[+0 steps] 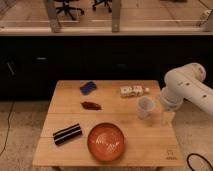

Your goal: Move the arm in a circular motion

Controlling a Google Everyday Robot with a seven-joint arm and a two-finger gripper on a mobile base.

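Arm poised at the table's right edge
The arm (pixel 186 87) reaches in over the right side of the wooden table (pixel 65 95), and its gripper (pixel 167 116) hangs well above the table just beside the clear cup (pixel 145 106). Whether it is open or holds anything cannot be told. A circle swept at this height would likely pass over the cup.

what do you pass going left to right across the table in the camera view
black striped packet → blue pouch → orange bowl → white packet → clear cup → tool, hanging just right of the cup → arm. brown item left out: same column as the blue pouch.
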